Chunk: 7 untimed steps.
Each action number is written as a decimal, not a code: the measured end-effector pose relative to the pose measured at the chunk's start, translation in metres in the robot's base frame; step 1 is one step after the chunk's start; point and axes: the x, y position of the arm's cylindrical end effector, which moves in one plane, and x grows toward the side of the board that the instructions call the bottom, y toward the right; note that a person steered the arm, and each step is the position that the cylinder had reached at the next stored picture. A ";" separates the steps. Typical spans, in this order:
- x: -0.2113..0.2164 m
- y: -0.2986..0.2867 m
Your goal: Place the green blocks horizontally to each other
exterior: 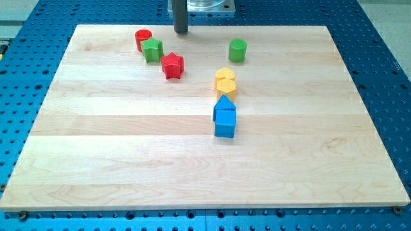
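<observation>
Two green blocks are present in the upper part of the wooden tabletop (pixel 128 160). The green star-like block (pixel 153 49) sits toward the view's upper left; its exact outline is hard to make out at this size. The green cylinder (pixel 237 50) stands upright toward the view's upper right of centre, well apart from the first, at roughly the same height in the view.

The green star-like block touches a red cylinder (pixel 142 39) at its upper left, which it partly covers. A red star (pixel 172 65) lies just beside it to the lower right; whether the two touch cannot be determined.

Below and slightly left of the green cylinder, a yellow block (pixel 225 83) appears as two stacked-looking rounded pieces; whether this is one block or two cannot be told. Immediately beneath it, touching, is a blue block (pixel 225 117) with a pointed top; it too may be two pieces, a seam being faintly visible.

The rod's tip (pixel 181 31) rests at the tabletop's top edge, between the two green blocks and nearer the left one, touching none. The rod's upper part and its mount are cut off by the frame's top. The arm carries no pincer, so no grasp state applies.

No containers are on the tabletop.
</observation>
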 end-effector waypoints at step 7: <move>0.030 -0.128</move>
